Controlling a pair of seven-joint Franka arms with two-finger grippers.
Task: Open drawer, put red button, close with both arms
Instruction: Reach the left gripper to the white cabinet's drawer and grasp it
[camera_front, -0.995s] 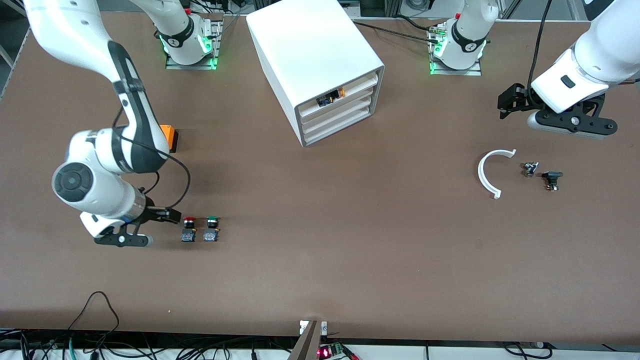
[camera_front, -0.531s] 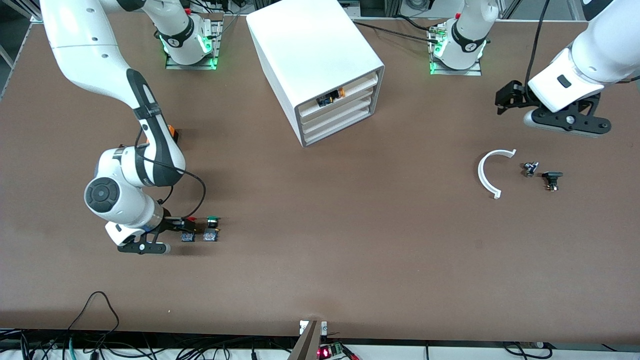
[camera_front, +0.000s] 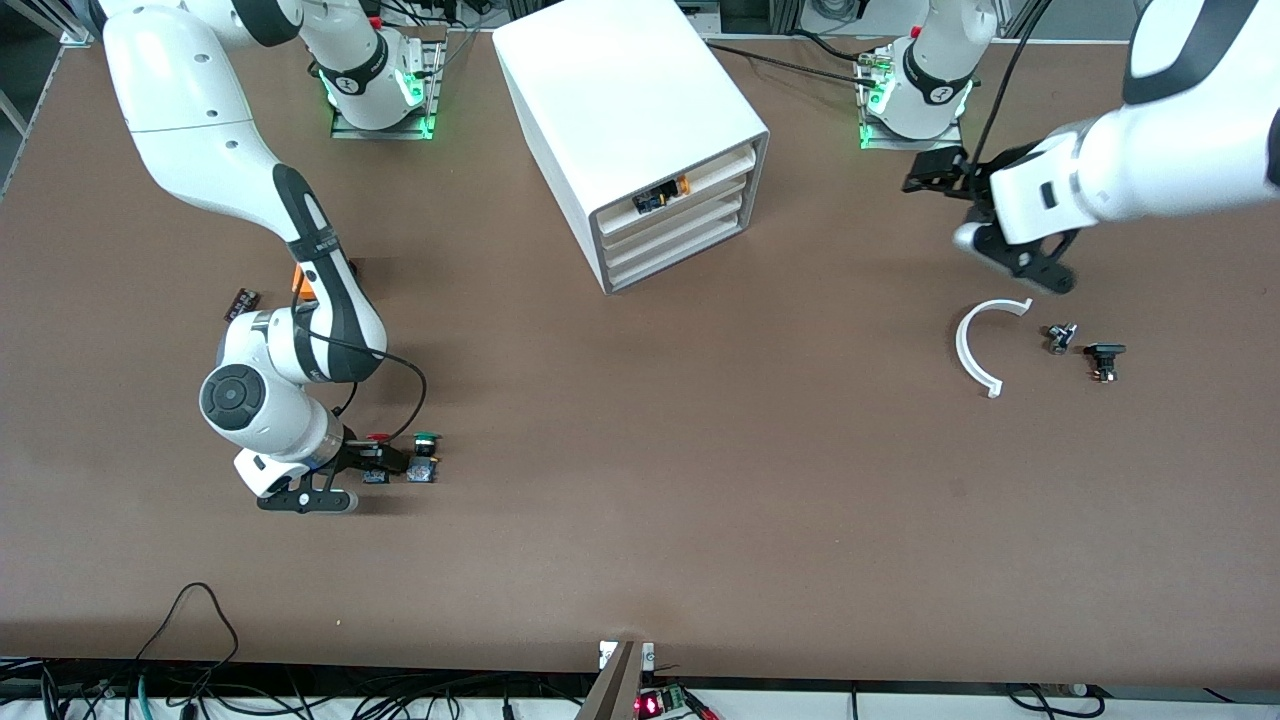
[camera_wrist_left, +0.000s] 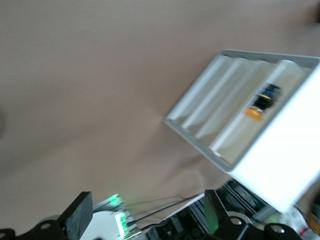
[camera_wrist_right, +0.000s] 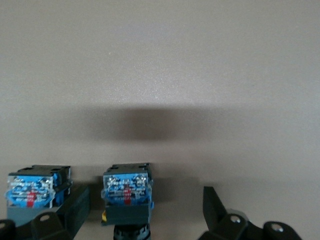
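Two arms, each with one end effector: the right end effector (camera_front: 385, 462) and the left end effector (camera_front: 935, 170). Three push-button switches:
- red button (camera_front: 378, 438) at the right end effector
- green button (camera_front: 426, 438) just beside it
- orange-capped switch (camera_front: 662, 195) in the one white cabinet (camera_front: 620, 90)

Near the left end effector lie one white curved piece (camera_front: 968, 345) and two small dark parts (camera_front: 1060, 337). The counter (camera_front: 700, 480) also bears one orange block (camera_front: 298, 282).

- Table (camera_front: 700, 500): matt brown, smooth.
- Cabinet (camera_front: 620, 90): smooth white plastic, slight sheen.
- Red button (camera_front: 378, 438): glossy plastic cap.
- Arms' shells (camera_front: 190, 130): glossy white plastic.
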